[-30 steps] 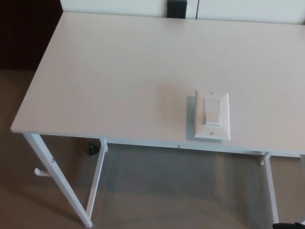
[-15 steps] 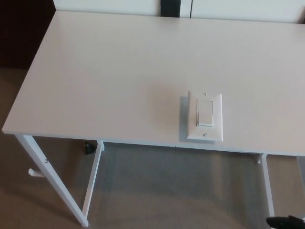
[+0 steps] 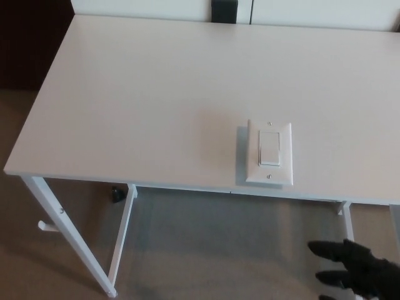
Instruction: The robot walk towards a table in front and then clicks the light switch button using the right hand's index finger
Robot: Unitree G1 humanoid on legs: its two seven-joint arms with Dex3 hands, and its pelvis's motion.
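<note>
— Carpet, beige and dull, lies below the table's front edge. What's nearest?

— One black right hand [image 3: 362,273], fingers [image 3: 326,250] spread apart, holding nothing, low by the table's front right leg [image 3: 347,224].

— And the switch?

— One white rectangular light switch [image 3: 269,152] lies flat near the front edge of the smooth white table [image 3: 137,100], nothing blocking it.

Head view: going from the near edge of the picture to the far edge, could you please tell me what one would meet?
Right hand → table's near edge → light switch → bare tabletop → dark object behind the table's far edge.
</note>
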